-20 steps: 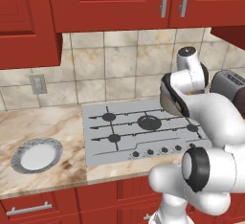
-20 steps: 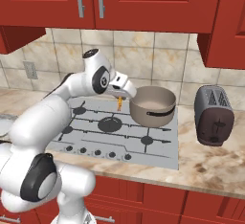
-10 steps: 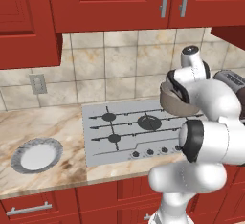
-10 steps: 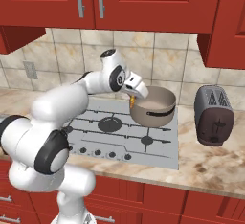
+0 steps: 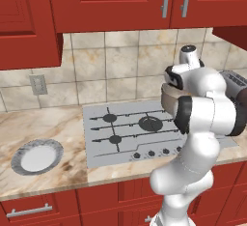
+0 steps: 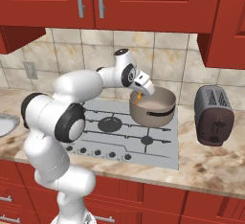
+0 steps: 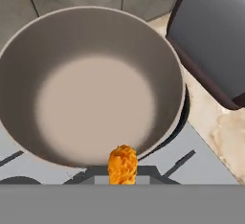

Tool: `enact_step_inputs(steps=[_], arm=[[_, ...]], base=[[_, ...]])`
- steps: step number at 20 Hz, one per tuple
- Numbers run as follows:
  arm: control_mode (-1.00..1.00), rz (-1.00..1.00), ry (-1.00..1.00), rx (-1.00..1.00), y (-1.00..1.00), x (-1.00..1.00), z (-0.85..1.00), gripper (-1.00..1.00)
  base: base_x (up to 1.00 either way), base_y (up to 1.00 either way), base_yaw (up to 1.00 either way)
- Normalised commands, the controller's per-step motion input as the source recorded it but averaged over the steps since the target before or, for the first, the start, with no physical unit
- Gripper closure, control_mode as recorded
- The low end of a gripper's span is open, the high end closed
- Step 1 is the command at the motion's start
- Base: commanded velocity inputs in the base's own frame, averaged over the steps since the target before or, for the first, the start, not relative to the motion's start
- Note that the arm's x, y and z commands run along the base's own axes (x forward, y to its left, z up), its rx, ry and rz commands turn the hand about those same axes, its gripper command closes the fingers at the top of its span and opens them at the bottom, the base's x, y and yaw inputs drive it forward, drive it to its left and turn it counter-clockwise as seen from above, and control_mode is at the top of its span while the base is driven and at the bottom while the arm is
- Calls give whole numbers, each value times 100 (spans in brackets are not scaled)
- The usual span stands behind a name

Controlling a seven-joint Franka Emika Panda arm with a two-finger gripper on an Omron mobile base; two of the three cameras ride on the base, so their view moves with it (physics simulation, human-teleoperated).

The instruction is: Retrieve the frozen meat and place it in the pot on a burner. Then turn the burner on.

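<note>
My gripper [image 6: 140, 93] is shut on the frozen meat [image 6: 138, 98], a small orange strip hanging from the fingertips. It hovers just above the near left rim of the pot [image 6: 154, 106], a round grey-brown pot standing on the back right burner of the stove [image 6: 119, 133]. In the hand view the meat [image 7: 122, 164] sits at the bottom, at the rim's edge, with the pot's pale inside [image 7: 95, 98] spread out beyond it. In the left base view my own arm hides most of the pot [image 5: 167, 100].
A dark grey toaster [image 6: 214, 115] stands on the counter right of the stove, close to the pot. A round plate [image 5: 37, 156] lies on the counter far to the left. Burner knobs [image 6: 103, 153] run along the stove's front edge. Red cabinets hang overhead.
The arm has swung to the right with the meat, from over the stove's middle to the pot's rim. The pot, plate and toaster have stayed put.
</note>
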Motion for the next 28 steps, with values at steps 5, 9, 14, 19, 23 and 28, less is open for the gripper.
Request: enact_step_inputs(steps=[5,9,14,19,23,28], arm=[[-100,0,2,1,-16,54,-18,100],[-100,-7,1,0,-13,15,-22,100],[-100,-6,2,0,-25,21,-35,100],[-100,-3,2,0,-25,20,-36,100],[-100,-5,6,0,-21,25,-35,100],[-100,0,0,0,0,10,0,100]], base=[[0,0,0],[0,0,0],[0,0,0],[0,0,0],[0,0,0],[0,0,0]])
